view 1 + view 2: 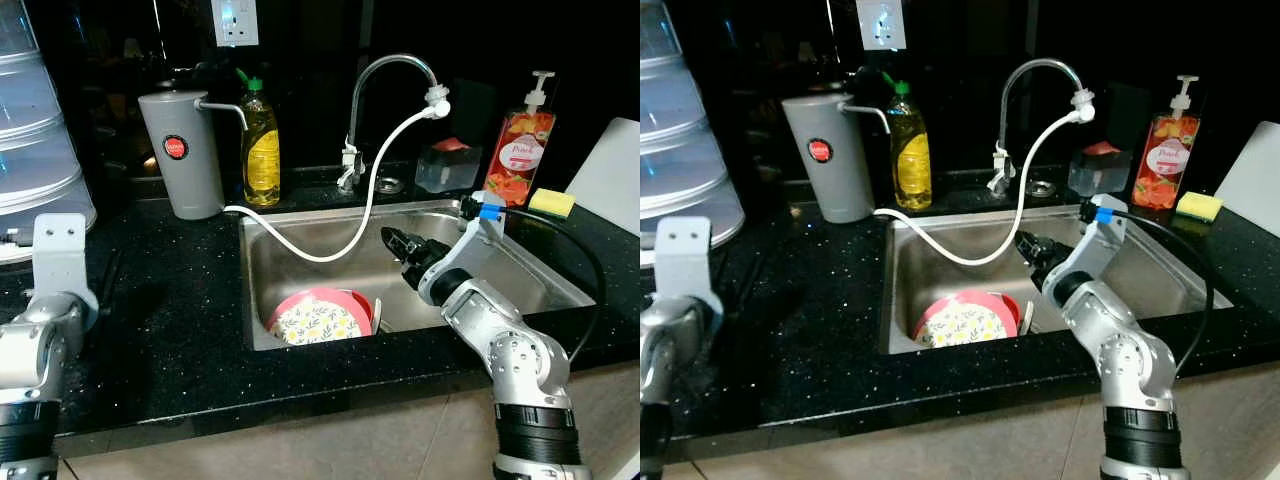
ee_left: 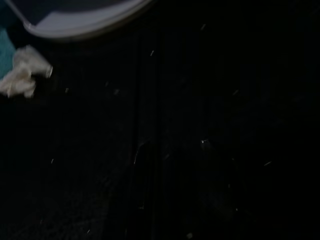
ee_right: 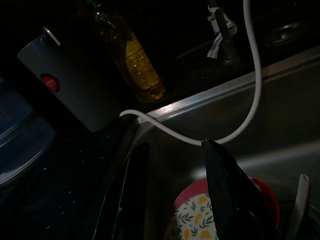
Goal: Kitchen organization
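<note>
Right gripper (image 1: pixel 400 243) hangs over the sink (image 1: pixel 520 262), its black fingers (image 3: pixel 227 185) open with a clear gap and nothing held. Below and to its left a red plate (image 1: pixel 322 318) with a yellow flower pattern lies at the sink's front, tilted against the wall. A white hose (image 1: pixel 330 255) sags from the tap (image 1: pixel 385 75) across the basin to the grey canister (image 1: pixel 180 152). Left gripper idles over the dark counter (image 1: pixel 170 320); I cannot tell its fingers' state. The right gripper is holding still: next, stay there over the sink.
</note>
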